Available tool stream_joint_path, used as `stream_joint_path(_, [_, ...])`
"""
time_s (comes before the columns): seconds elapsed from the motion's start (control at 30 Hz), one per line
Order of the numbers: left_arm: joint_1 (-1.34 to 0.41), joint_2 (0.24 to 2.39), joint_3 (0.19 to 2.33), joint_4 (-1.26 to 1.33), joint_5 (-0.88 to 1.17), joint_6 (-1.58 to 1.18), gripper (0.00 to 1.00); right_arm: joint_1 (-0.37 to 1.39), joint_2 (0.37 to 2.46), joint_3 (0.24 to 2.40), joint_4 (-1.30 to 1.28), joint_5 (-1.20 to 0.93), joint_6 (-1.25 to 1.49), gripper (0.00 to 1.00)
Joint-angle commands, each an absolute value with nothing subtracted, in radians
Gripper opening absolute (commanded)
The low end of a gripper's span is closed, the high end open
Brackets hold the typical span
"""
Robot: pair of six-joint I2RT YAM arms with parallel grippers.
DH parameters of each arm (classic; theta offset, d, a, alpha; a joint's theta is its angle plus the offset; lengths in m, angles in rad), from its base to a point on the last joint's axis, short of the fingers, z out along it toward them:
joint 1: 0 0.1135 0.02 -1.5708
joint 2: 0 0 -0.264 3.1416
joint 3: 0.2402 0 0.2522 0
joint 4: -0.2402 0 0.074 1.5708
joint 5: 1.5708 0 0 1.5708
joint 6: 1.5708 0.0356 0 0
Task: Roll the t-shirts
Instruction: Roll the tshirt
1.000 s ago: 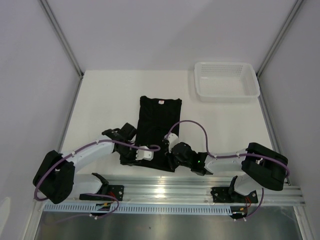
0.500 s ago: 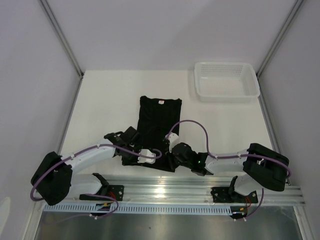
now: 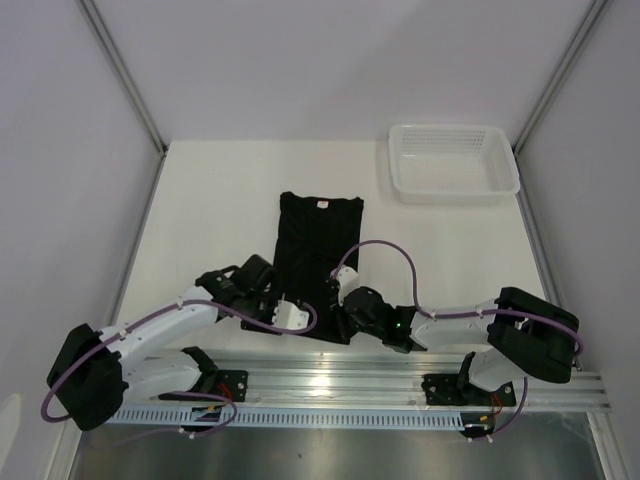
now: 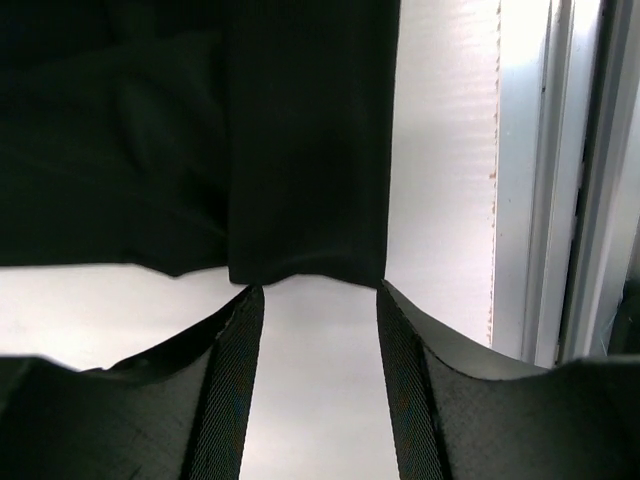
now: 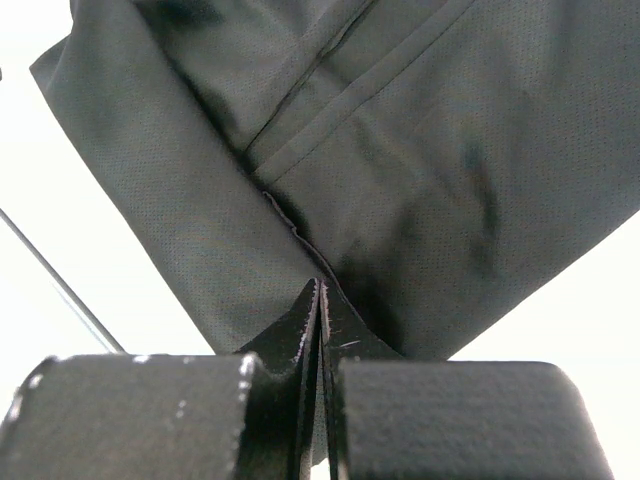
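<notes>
Top external view is showing the black t-shirt (image 3: 318, 235) lying flat at the centre of the frame on the white table (image 3: 200, 210). Lower down, the left gripper (image 4: 320, 290) is hovering at the shirt's hem with jaws apart, holding nothing. The right gripper (image 5: 320, 292) is low over the fabric, jaws pressed together.
</notes>
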State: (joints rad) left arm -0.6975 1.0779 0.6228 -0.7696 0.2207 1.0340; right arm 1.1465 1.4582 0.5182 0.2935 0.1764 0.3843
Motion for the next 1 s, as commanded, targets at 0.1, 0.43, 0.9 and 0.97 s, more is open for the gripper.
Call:
stream_joint_path(0.1, [-0.764, 1.126, 0.614, -0.707, 0.258, 1.06, 0.54, 1.155, 1.428, 0.5, 0.316, 0.201, 0.391, 0.01])
stream_joint_path(0.43, [-0.781, 1.275, 0.627, -0.655, 0.186, 0.991, 0.56, 1.161, 1.417, 0.492, 0.313, 0.209, 0.405, 0.01])
stream_joint_path(0.9, [-0.799, 1.259, 0.612, -0.666, 0.161, 0.936, 0.09, 1.163, 1.391, 0.492, 0.31, 0.19, 0.39, 0.02])
stream_joint_path(0.97, [-0.801, 1.262, 0.647, -0.722, 0.186, 0.913, 0.04, 1.163, 1.359, 0.494, 0.296, 0.169, 0.344, 0.03])
